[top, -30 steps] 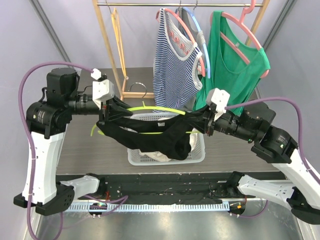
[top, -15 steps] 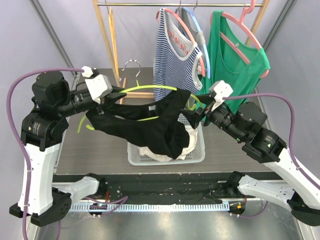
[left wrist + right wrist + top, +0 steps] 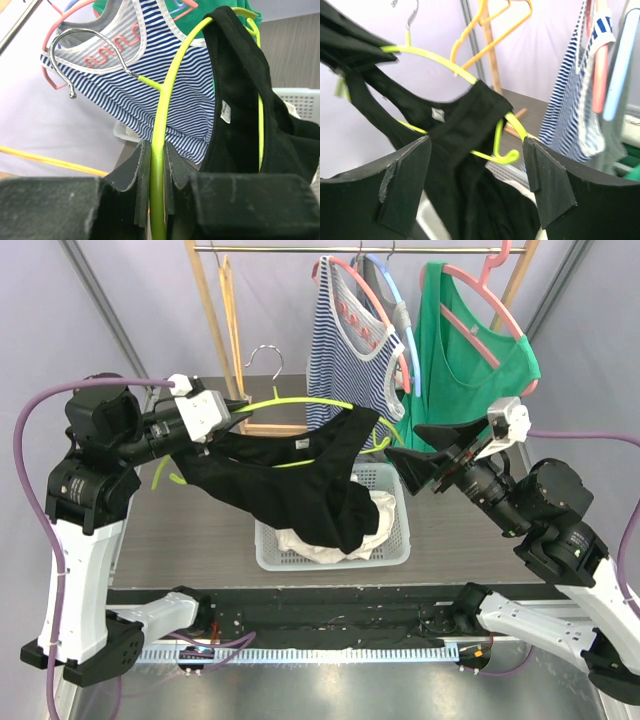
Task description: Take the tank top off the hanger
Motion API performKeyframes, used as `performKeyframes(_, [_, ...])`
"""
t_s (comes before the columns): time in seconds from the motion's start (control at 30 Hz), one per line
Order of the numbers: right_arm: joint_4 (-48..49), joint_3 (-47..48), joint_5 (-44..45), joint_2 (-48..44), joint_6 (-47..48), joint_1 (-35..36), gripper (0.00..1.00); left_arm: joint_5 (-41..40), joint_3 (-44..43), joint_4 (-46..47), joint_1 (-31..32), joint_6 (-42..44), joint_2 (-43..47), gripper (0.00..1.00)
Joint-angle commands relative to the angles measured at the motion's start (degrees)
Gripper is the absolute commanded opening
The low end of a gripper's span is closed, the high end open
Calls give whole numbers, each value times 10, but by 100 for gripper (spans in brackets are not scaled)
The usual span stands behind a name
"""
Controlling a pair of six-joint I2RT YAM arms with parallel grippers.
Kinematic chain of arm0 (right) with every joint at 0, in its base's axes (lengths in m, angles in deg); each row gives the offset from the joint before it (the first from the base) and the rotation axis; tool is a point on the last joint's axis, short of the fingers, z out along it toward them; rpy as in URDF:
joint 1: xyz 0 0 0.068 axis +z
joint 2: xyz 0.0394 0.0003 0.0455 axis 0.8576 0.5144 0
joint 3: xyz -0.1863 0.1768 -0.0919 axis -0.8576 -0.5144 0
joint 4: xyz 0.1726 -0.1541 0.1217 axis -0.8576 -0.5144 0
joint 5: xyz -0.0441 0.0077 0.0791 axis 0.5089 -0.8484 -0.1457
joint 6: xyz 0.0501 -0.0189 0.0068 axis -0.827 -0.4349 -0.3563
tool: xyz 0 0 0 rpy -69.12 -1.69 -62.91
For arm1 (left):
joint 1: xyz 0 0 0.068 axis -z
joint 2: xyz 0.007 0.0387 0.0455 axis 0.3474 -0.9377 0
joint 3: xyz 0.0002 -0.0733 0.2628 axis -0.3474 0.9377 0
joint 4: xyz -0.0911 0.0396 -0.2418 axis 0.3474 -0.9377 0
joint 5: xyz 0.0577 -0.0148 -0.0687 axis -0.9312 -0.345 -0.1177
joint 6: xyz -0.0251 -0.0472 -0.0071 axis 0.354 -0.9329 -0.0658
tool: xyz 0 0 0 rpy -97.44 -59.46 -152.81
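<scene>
A pale lilac enclosure forms the background; a wooden garment rack (image 3: 215, 330) stands at 12 o'clock in the overhead view, with a striped tank top (image 3: 345, 360) and a green tank top (image 3: 480, 370) hung from its rail. A white basket (image 3: 395, 530) is set on the dark table (image 3: 190, 540) at centre.

The lime hanger (image 3: 300, 405) is clamped by the left gripper (image 3: 232, 418) at its 9 o'clock side; the jaws are seen pinched narrowly on the hanger's arm in the wrist view. The black tank top (image 3: 300, 490) is draped on that hanger; its body sags toward 6 o'clock, over the basket.

The right gripper (image 3: 425, 448) is positioned at 3 o'clock of the hanger, apart from the fabric; its jaws are spread wide and nothing is held.

Progress is judged as partial: the hanger is off the rail, but the garment is not yet removed; a strap is looped over the hanger's 3 o'clock end. The 9 o'clock strap is not free. Both straps remain to be cleared.
</scene>
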Motion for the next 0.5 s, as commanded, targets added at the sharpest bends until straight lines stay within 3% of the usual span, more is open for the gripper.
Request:
performKeyframes(0.0, [62, 8, 7, 25, -121, 0, 80, -1, -13, 51, 3, 40, 14, 4])
performKeyframes(0.2, [112, -17, -31, 59, -217, 0, 72, 6, 5, 52, 4, 85, 28, 4])
performKeyframes(0.47, [119, -26, -22, 74, -249, 0, 71, -6, 6, 69, 4, 66, 36, 4])
